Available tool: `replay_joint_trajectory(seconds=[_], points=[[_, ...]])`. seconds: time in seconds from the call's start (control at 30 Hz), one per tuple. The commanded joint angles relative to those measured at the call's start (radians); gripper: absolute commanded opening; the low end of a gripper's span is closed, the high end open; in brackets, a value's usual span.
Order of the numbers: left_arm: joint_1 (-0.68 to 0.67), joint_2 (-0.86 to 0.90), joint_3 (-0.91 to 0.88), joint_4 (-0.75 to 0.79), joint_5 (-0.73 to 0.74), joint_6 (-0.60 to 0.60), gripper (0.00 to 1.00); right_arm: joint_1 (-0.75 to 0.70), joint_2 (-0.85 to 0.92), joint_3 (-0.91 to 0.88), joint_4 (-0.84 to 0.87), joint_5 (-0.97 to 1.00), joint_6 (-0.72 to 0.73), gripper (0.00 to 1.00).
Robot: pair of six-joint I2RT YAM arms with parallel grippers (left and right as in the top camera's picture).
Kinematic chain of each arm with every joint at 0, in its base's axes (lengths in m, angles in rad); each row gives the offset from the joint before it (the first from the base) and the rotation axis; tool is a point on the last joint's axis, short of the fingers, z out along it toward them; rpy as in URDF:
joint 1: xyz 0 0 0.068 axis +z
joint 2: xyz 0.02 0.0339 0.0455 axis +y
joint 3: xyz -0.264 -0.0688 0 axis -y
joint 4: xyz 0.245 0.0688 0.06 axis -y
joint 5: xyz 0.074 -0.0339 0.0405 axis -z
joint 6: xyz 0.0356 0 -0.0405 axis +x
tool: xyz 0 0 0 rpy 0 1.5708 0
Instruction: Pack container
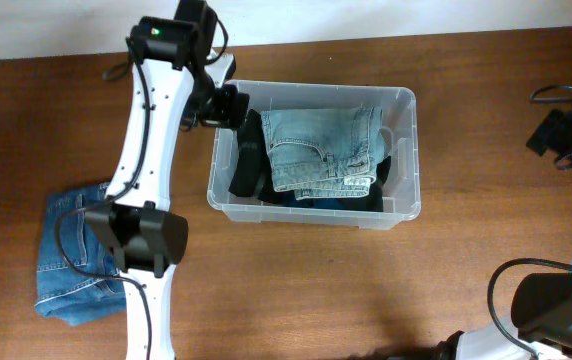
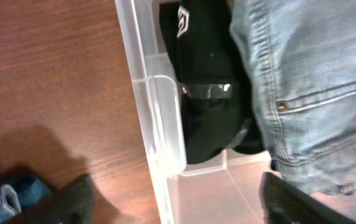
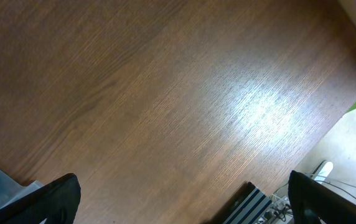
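A: Jaws, left gripper (image 2: pixel 178 202)?
B: Wide, empty, straddling container (image 2: pixel 159 124) wall; black garment (image 2: pixel 209 74) just ahead, probably to tuck it down.
A: Right gripper (image 3: pixel 187 205)?
B: Wide, empty, only table (image 3: pixel 165 93) between; likely parked aside.

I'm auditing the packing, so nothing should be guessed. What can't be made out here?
- Overhead: bin floor, covered by light jeans and black garment.
- Overhead: folded jeans on the table, partly behind the left arm.
- Overhead: dark gear at the right edge, cut off and small.
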Motion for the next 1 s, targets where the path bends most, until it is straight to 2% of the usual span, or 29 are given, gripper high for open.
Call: replay_joint_trajectory(seconds=[0.0,0.57,0.73,0.87,0.97], points=[[0.005,-0.010,-0.066,0.036,-0.037,-0.007,0.72,-0.002,0.007,0.002,0.000,0.012,-0.003,0.98],[0.017,-0.010,-0.272,0.159,-0.060,-0.010,0.70,-0.002,0.007,0.002,0.000,0.012,-0.003,0.98],[0.017,-0.010,-0.279,0.174,-0.060,-0.010,0.51,-0.002,0.007,0.002,0.000,0.012,-0.003,0.99],[0.017,-0.010,-0.279,0.174,-0.060,-0.010,0.43,-0.002,0.007,0.002,0.000,0.012,-0.003,0.98],[0.017,-0.010,-0.279,0.175,-0.060,-0.010,0.31,-0.002,0.007,0.002,0.000,0.012,-0.003,0.98]])
